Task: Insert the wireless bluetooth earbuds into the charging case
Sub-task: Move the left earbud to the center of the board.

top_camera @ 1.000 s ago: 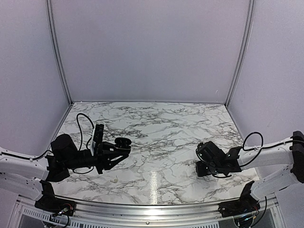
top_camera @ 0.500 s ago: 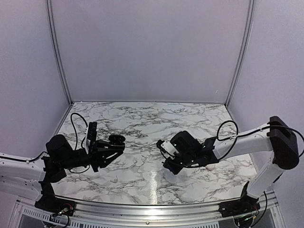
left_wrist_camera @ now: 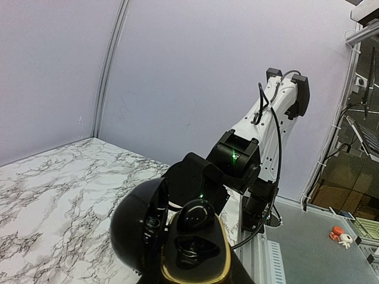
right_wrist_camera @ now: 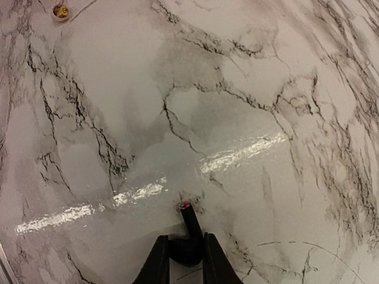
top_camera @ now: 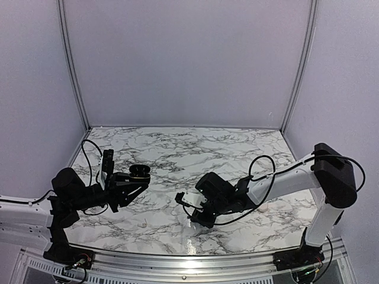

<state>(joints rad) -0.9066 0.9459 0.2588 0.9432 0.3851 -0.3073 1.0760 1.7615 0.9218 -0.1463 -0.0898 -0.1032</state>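
Observation:
My left gripper (top_camera: 137, 177) is shut on the charging case (top_camera: 140, 171) and holds it above the table's left side. In these frames the case (left_wrist_camera: 192, 251) is black and round with a gold rim, its lid (left_wrist_camera: 137, 225) open to the left. One black earbud (left_wrist_camera: 197, 216) sits in a well and the well beside it is empty. My right gripper (right_wrist_camera: 186, 253) is shut on the second earbud (right_wrist_camera: 188, 232), black, its short stem tipped red and pointing at the marble. That gripper (top_camera: 189, 210) hovers low over the table's middle, right of the case.
A tiny pale round piece with a yellow centre (right_wrist_camera: 60, 10) lies on the marble table (top_camera: 237, 154) ahead of the right gripper. Grey booth walls (top_camera: 189, 65) close the back and sides. A metal rail (top_camera: 189, 260) runs along the near edge.
My right arm swung from the table's right side to its middle, towards the left gripper. My left gripper drew back to the left and rose a little with the case.

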